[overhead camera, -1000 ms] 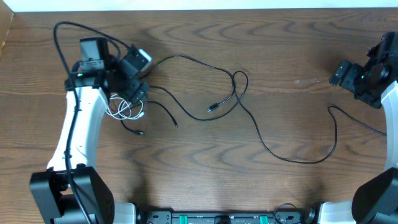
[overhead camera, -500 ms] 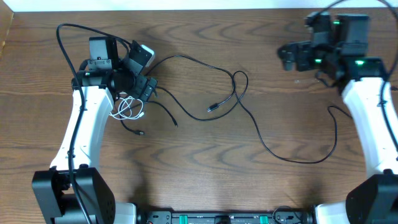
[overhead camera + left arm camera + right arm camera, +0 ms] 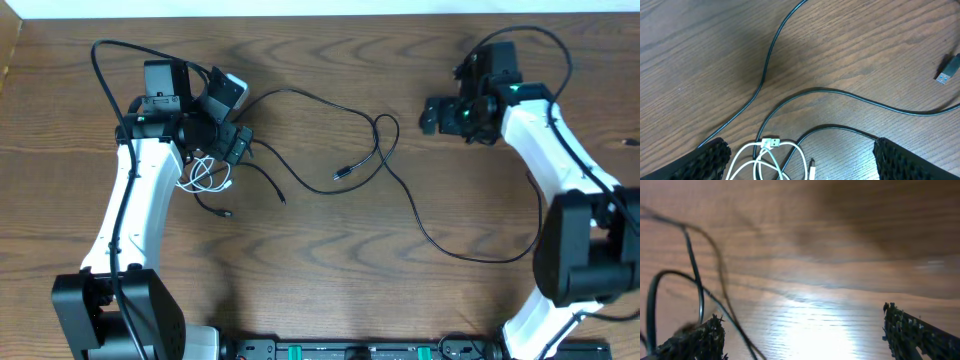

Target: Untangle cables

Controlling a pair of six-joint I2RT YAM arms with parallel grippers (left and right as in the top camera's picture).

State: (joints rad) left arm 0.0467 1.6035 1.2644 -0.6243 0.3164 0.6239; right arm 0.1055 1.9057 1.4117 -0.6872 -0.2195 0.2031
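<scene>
Thin black cords (image 3: 385, 165) loop across the middle of the wooden table, with a plug end (image 3: 342, 173) lying free. A short white cord (image 3: 205, 177) lies coiled at the left. My left gripper (image 3: 232, 143) is open just above the white coil; in the left wrist view the coil (image 3: 771, 155) and its USB plug (image 3: 771, 142) lie between the open fingers (image 3: 800, 167). My right gripper (image 3: 432, 112) is open and empty at the upper right, right of the black loop. In the right wrist view (image 3: 802, 340) black cords (image 3: 700, 292) show blurred at the left.
The long black cord trails to the lower right (image 3: 480, 255) and runs on under the right arm (image 3: 540, 140). A thicker black robot cable (image 3: 100, 60) arcs over the left arm (image 3: 135, 200). The table's far edge (image 3: 320, 14) runs along the top.
My right arm has swung in from the far right edge to the upper middle right, toward the black loop. My left gripper shifted slightly right over the white coil.
</scene>
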